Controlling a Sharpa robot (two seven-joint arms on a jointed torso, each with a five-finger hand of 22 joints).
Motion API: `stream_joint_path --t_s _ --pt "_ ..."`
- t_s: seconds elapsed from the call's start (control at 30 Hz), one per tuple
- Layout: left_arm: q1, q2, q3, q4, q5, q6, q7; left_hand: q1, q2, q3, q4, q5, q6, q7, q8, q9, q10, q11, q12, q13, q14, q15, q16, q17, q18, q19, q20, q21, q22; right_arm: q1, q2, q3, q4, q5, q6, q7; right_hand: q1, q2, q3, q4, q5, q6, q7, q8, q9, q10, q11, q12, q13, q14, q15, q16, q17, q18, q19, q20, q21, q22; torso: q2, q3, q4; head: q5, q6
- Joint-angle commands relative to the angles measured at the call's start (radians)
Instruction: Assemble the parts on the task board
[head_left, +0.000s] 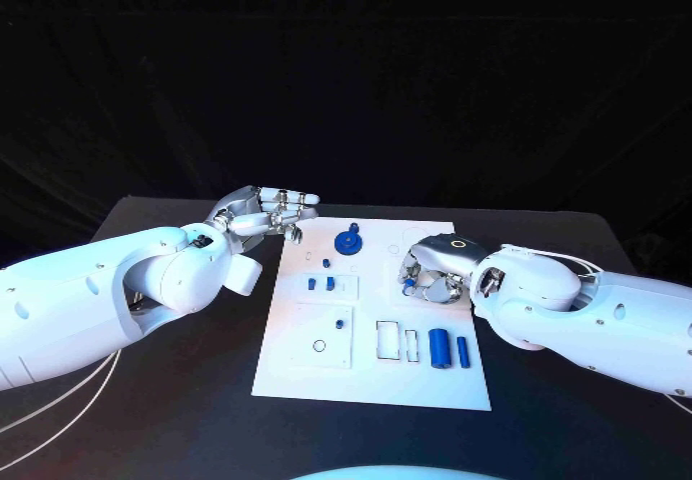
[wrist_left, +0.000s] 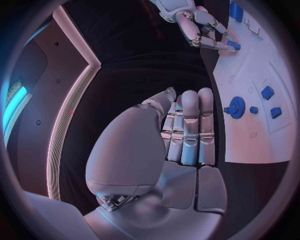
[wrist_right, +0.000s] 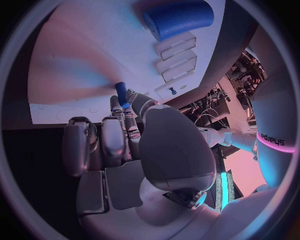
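Note:
The white task board (head_left: 372, 375) lies in the middle of the black table. My right hand (head_left: 433, 272) hovers over the board's right middle and pinches a small blue peg (wrist_right: 121, 93) between thumb and a finger; the left wrist view shows this peg (wrist_left: 233, 45) at the right hand's (wrist_left: 200, 25) fingertips. My left hand (head_left: 267, 212) floats just off the board's far left corner, its fingers (wrist_left: 187, 125) side by side and holding nothing. A blue gear (head_left: 348, 240) stands at the board's far edge. Two blue cylinders (head_left: 438, 347) lie near the front right.
Several small blue pieces (head_left: 322, 284) sit on the board's left half, with one more (head_left: 342, 323) in a square recess. Empty rectangular slots (head_left: 389, 340) lie beside the cylinders. Black table (head_left: 173, 400) surrounds the board on all sides.

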Motion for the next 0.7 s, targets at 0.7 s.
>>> stream_joint_path --t_s 0.7 --pt "0.0 0.015 0.0 -0.006 -0.01 0.016 0.006 -0.003 0.004 -0.004 0.0 0.002 -0.004 0.0 0.001 -0.002 -0.007 -0.002 0.006 0.002 -0.005 0.002 -0.004 -0.001 0.019 -0.007 0.002 -0.009 -0.003 0.053 -0.057 0.014 0.168 0.029 -0.083 -0.012 0.026 0.011 0.04 -0.028 0.013 0.009 0.002 0.004 0.004 0.044 -0.028 -0.005 0.012 0.022 -0.007 0.01 0.004 -0.011 0.011 0.0 0.019 0.167 0.0 -0.0009 0.0007 0.004 0.009"
